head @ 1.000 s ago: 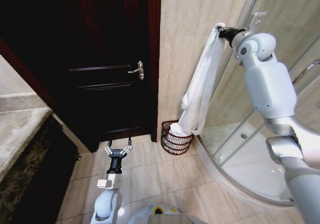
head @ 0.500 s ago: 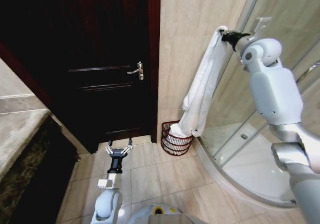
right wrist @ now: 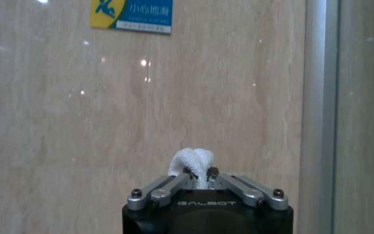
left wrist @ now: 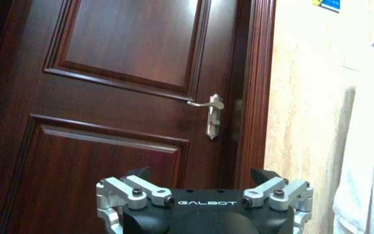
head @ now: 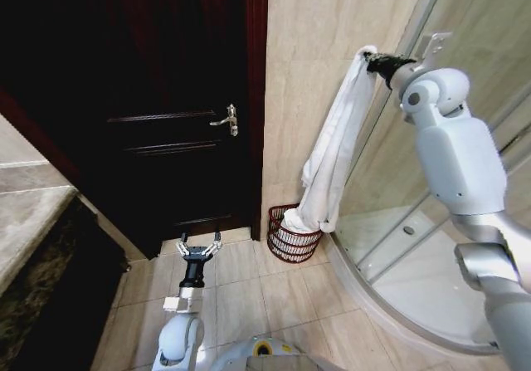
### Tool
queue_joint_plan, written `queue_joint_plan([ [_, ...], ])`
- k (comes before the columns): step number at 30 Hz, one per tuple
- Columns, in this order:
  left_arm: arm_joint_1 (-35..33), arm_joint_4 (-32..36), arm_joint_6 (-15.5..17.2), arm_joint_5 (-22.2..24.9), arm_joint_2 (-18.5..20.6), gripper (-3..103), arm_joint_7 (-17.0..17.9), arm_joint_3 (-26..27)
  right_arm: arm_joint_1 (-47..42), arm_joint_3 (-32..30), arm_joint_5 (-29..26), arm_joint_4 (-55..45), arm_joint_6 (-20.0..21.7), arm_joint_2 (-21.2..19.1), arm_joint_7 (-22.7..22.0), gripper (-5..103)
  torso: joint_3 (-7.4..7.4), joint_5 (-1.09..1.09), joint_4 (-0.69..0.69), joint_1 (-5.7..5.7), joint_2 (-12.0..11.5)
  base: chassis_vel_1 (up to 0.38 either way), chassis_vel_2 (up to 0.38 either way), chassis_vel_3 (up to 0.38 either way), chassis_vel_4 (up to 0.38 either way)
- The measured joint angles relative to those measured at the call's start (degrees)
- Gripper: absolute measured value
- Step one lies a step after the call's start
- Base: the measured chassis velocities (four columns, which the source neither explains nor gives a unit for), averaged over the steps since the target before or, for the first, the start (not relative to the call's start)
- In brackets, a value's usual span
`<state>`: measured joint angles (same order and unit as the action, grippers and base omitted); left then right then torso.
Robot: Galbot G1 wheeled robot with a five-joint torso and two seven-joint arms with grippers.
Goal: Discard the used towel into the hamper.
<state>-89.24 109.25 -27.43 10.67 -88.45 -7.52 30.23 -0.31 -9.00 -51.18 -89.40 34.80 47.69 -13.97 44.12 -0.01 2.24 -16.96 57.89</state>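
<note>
A long white towel [head: 336, 147] hangs from my right gripper [head: 373, 58], which is held high against the tiled wall and is shut on the towel's top end [right wrist: 194, 161]. The towel's lower end rests in the hamper [head: 293, 240], a small dark red ribbed basket on the floor at the wall's foot. My left gripper [head: 198, 249] is low over the floor tiles in front of the door, open and holding nothing; its fingers [left wrist: 132, 187] show in the left wrist view.
A dark wooden door [head: 174, 114] with a metal handle [head: 226, 119] stands left of the hamper. A curved glass shower enclosure [head: 415, 246] is on the right. A stone counter [head: 21, 213] is at the far left. Beige floor tiles [head: 257, 292] lie between.
The head camera has shifted slightly. My right gripper has moved a little right with the towel; the towel's lower end stays in the hamper. The left arm has not moved.
</note>
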Motion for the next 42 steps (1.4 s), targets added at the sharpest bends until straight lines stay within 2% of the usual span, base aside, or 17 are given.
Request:
queue_joint_plan([
  [6, 0.4, -0.4, 0.0, -0.1, 0.0, 100, 0.0, -0.3, -6.7, -4.2, -3.6, -6.4, 3.1, -2.6, -2.2, 5, 0.00, 0.03, -0.01, -0.01, 0.0, 0.000, 0.000, 0.000, 0.000],
  [11, 0.8, -0.8, 0.0, -0.4, -0.1, 100, 0.0, -0.7, -9.9, -6.8, -4.4, -8.0, 3.3, -3.5, -1.6, 5, 0.00, 0.00, -0.02, -0.01, 0.0, 0.000, 0.000, 0.000, 0.000],
  [16, 0.8, -0.6, 0.1, -0.9, -0.6, 100, -0.1, -0.9, -12.6, -7.5, -4.7, -7.3, 0.6, -3.1, 0.2, 5, 0.00, 0.01, -0.02, -0.01, 0.0, 0.000, 0.000, 0.000, 0.000],
  [21, 0.4, 0.4, 0.3, -1.0, -0.6, 100, -0.1, -0.7, -13.2, -7.1, -3.2, -5.2, -1.5, -0.9, 1.1, 5, 0.01, 0.01, 0.01, -0.02, 0.0, 0.000, 0.000, 0.000, 0.000],
  [42, 0.6, 0.6, 0.9, -1.6, -0.6, 100, -0.1, -1.0, -11.0, -6.0, -0.7, -5.5, -3.3, -0.4, 2.8, 5, 0.00, 0.01, -0.02, -0.01, 0.0, -0.030, 0.029, 0.030, -0.030],
])
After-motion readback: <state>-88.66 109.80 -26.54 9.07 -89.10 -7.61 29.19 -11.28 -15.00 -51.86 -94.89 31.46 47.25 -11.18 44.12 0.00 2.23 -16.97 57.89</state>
